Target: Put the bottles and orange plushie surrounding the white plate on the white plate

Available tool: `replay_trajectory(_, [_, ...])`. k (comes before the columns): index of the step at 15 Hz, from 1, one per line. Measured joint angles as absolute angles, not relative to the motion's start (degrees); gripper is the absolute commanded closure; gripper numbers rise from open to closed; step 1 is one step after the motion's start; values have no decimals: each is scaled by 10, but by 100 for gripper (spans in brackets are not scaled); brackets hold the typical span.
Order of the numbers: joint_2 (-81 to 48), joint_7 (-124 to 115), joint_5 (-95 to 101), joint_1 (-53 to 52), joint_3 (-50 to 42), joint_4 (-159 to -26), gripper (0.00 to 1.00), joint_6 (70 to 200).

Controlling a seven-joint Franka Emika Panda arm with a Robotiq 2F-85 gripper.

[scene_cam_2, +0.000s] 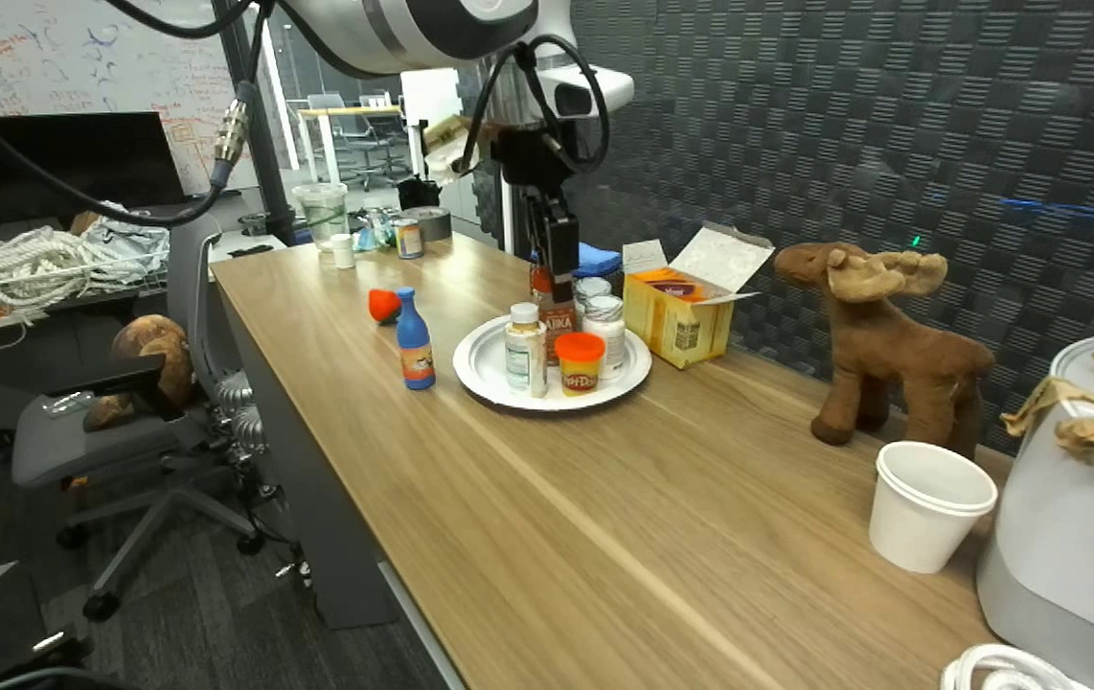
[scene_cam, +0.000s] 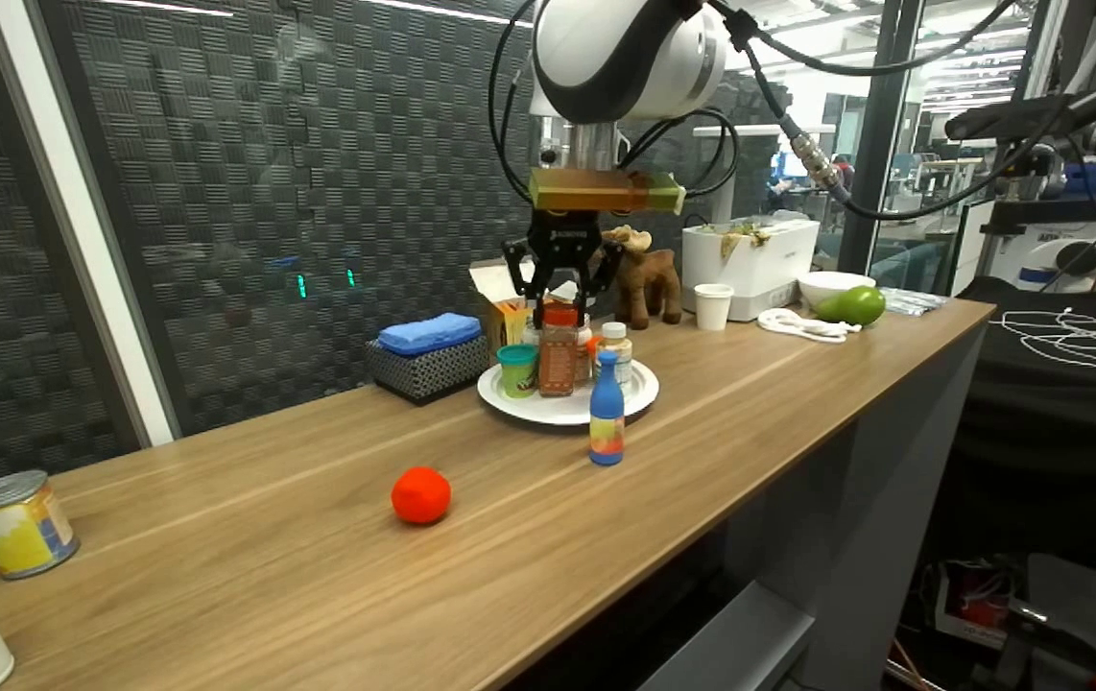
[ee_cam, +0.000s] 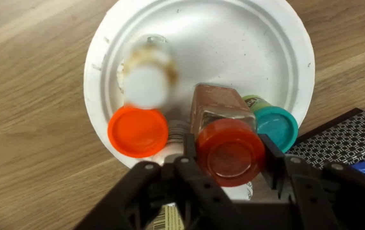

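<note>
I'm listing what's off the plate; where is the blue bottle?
In an exterior view, the blue bottle stands upright on the wooden tabletop, left of the white plate; the orange plushie lies farther back, slightly left.

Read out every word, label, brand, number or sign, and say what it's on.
"Play-Doh": round yellow tub with orange lid.
"ROBOTIQ", faint: black gripper.
"...KA", start blurred: clear square jar with red lid.
Too small, blurred or hidden: text on the whiteboard, slender blue bottle and all other labels.
</note>
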State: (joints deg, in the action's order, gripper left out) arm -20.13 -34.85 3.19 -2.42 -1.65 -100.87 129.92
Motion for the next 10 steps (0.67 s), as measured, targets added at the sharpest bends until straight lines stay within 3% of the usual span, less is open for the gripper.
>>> replay_trajectory(3, [-197,-347,53,-39,-16,-1015,2,1308])
replay_trajectory(10, [-165,-347,90,-75,-13,-1036,0,1300])
